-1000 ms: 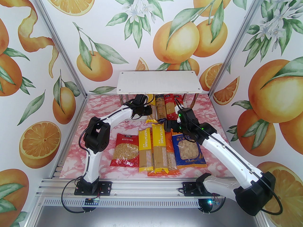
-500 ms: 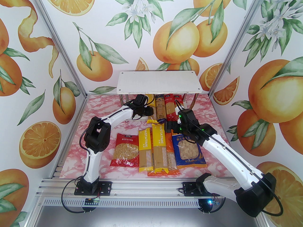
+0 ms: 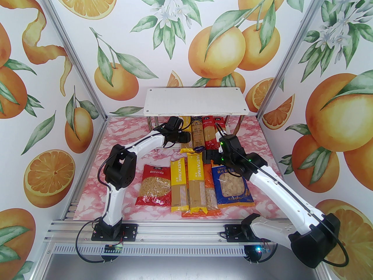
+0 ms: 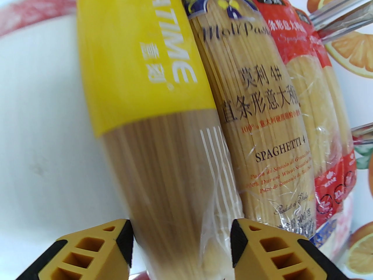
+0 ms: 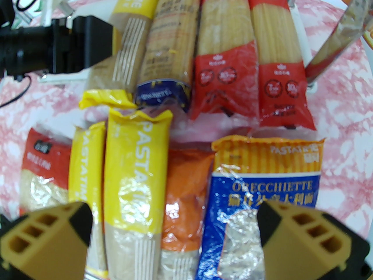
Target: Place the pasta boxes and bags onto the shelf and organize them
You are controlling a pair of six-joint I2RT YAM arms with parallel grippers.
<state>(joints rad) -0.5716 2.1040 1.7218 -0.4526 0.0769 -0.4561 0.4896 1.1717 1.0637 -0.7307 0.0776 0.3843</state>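
**Left gripper held a yellow spaghetti pack on the lower shelf board**

The left gripper (image 4: 180, 243) was clamped on the near end of a yellow pack (image 4: 140, 68), one finger against each long side. The pack lay lengthwise on the lower board (image 4: 38, 127) of the shelf (image 3: 195, 101), at the left of a row. A blue pack (image 4: 256, 112) touched its right side, and two red packs (image 5: 224, 68) lay beyond that. White board showed to the yellow pack's left.

The right gripper (image 5: 174, 238) hung wide open and empty over the unshelved goods. These were a red bag (image 3: 154, 185), two loose packs (image 3: 177, 182), an orange bag (image 3: 209, 197) and a blue bag (image 3: 233, 188), side by side in front of the shelf.

The step in hand seemed to be seating the yellow pack. Doing it well would mean pushing straight along the pack's length, parallel to the blue pack, and staying low under the top board. The grip should be light, since spaghetti snaps and film slips. Release should wait until the pack lay flat, with the fingers then drawn straight back so they did not drag it out.

The table (image 3: 122, 133) was covered in pink-and-white marbling. The walls (image 3: 87, 68) carried a print of oranges, leaves and blossom, held by aluminium posts (image 3: 72, 63). The shelf stood on thin chrome legs (image 5: 335, 39).
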